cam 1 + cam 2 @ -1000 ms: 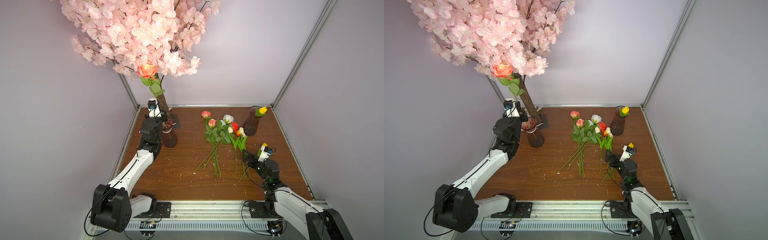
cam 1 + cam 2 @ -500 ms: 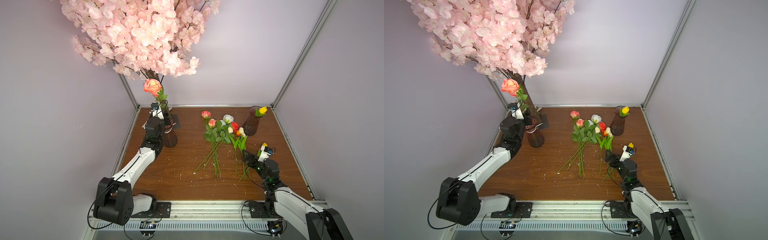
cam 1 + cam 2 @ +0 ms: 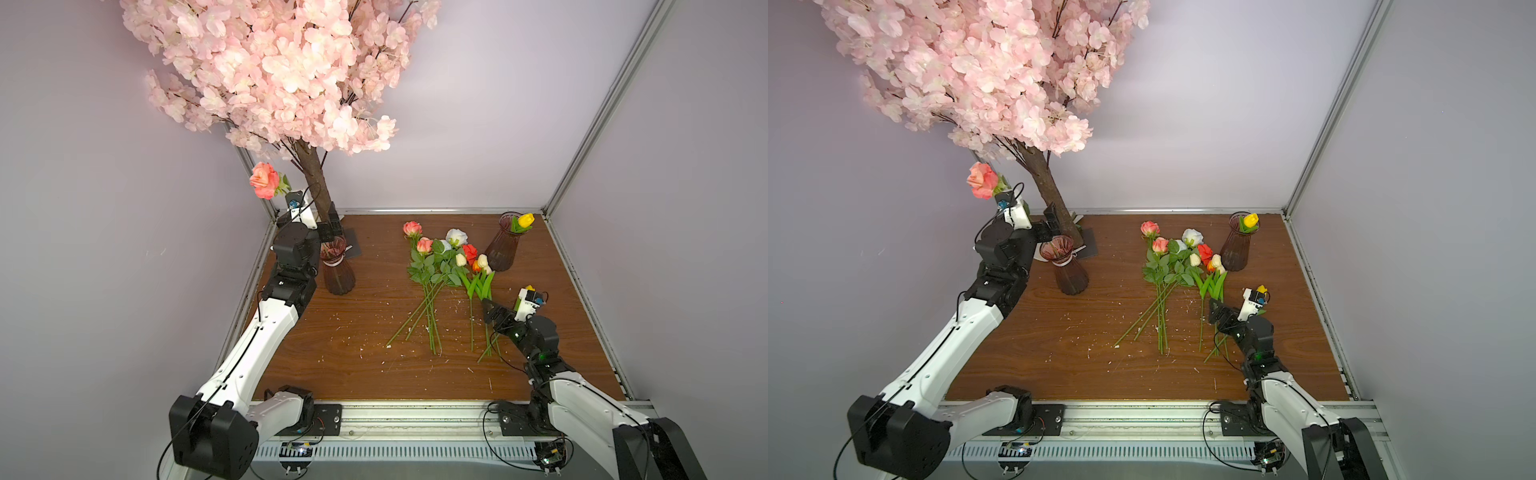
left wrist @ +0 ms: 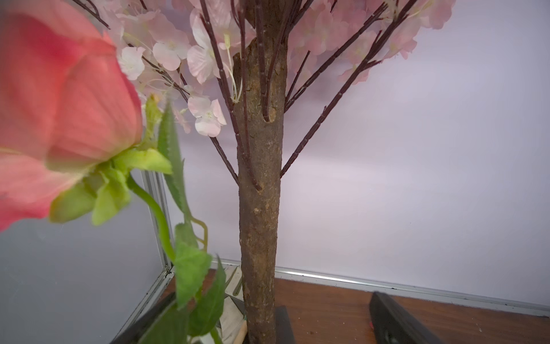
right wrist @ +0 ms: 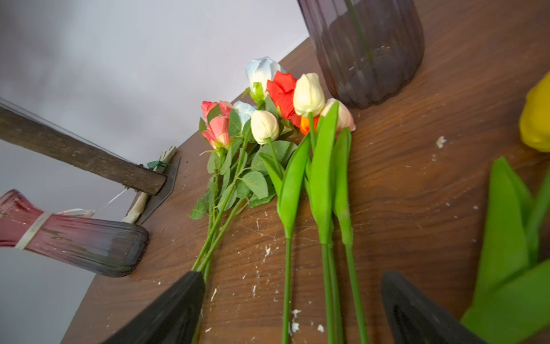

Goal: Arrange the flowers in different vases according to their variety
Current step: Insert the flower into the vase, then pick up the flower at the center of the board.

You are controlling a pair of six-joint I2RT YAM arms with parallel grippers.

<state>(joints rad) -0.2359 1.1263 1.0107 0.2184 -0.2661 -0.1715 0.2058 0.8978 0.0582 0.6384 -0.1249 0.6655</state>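
A coral rose (image 3: 264, 185) stands in the banded vase (image 3: 338, 272) at the back left, its bloom leaning toward the corner. My left gripper (image 3: 326, 228) is open just above the vase mouth. In the left wrist view the rose (image 4: 62, 119) and its leaves (image 4: 190, 268) hang free beside one finger (image 4: 143, 324). The second vase (image 3: 502, 249) at the back right holds a yellow tulip (image 3: 526, 220). Roses (image 3: 424, 253) and tulips (image 3: 478, 268) lie mid-table. My right gripper (image 3: 492, 313) is open, low over the tulip stems (image 5: 327, 283), with another yellow tulip (image 5: 535, 119) beside it.
The pink blossom tree (image 3: 316, 183) rises right behind the banded vase, its trunk (image 4: 259, 208) between my left jaws' line of sight and the back wall. Its dark base plate (image 3: 351, 245) lies on the wooden table (image 3: 353, 345). Metal rails and walls enclose the table.
My left gripper opened and let go of the coral rose, which dropped lower into the banded vase and tipped toward the back left corner. The right arm has not moved.
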